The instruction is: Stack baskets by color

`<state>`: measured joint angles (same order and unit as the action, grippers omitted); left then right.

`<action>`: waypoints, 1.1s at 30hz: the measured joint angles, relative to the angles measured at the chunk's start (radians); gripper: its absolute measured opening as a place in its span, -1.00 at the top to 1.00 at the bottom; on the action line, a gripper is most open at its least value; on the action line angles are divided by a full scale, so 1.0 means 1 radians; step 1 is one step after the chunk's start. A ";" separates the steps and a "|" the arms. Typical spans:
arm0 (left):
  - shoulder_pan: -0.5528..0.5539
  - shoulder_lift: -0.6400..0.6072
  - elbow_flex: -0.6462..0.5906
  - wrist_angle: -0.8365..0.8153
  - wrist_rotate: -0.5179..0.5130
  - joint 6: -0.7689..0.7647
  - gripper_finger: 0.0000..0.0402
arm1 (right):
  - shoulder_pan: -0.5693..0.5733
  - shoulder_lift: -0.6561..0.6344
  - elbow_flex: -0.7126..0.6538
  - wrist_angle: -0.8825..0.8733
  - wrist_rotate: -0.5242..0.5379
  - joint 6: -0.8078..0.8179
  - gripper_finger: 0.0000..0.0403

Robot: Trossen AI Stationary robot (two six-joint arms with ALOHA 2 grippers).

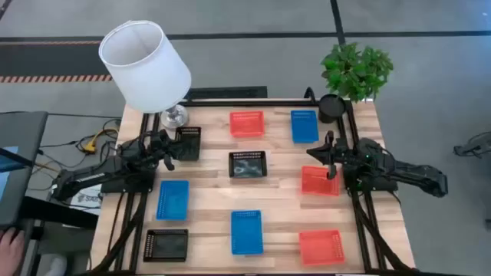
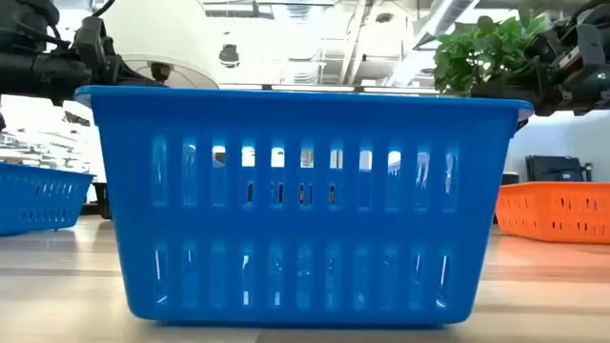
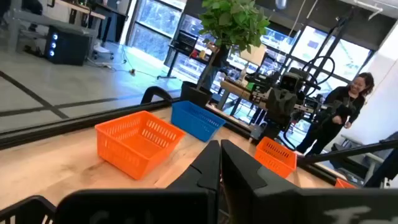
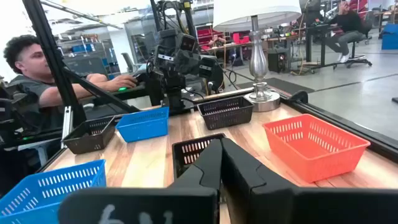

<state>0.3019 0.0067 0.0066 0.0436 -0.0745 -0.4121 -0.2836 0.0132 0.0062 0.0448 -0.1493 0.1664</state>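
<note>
At the far left of the overhead frame the left gripper point(image 1: 170, 151) hovers with its fingers pressed together, gripping nothing, just beside the black basket point(image 1: 188, 142) at upper left. Above it stands a white-shaded lamp point(image 1: 146, 61) (its silver base sits on the table's back corner). Lower left lie a blue basket point(image 1: 173, 198) and, under it, another black basket point(image 1: 165, 244).

In the middle column sit a red-orange basket point(image 1: 246, 123) near the top, a third black basket point(image 1: 248, 164) at centre, and a blue basket point(image 1: 246, 231) near the bottom edge.

Right of centre, a blue basket point(image 1: 304, 126) lies near the top, beside a round black pot point(image 1: 331, 106) with a green plant point(image 1: 355, 69). The right gripper point(image 1: 331, 157) hangs over the top edge of a red-orange basket point(image 1: 319, 181), jaws nearly together, holding nothing. The last red-orange basket point(image 1: 321, 246) sits at lower right. All nine rest singly on the wooden table point(image 1: 207, 218), none stacked.
</note>
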 joint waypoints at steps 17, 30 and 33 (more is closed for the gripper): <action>0.000 0.009 0.054 -0.018 0.041 0.038 0.66 | 0.000 -0.001 0.058 0.004 0.014 0.006 0.83; 0.000 0.297 0.296 -0.055 0.052 0.257 0.14 | 0.002 0.215 0.242 -0.017 0.046 -0.028 0.83; 0.000 0.387 0.369 -0.128 0.073 0.289 0.09 | 0.002 0.311 0.311 -0.017 0.046 -0.044 0.83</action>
<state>0.3019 0.3940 0.3751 -0.0840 -0.0011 -0.1233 -0.2813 0.3241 0.3167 0.0280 -0.1036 0.1220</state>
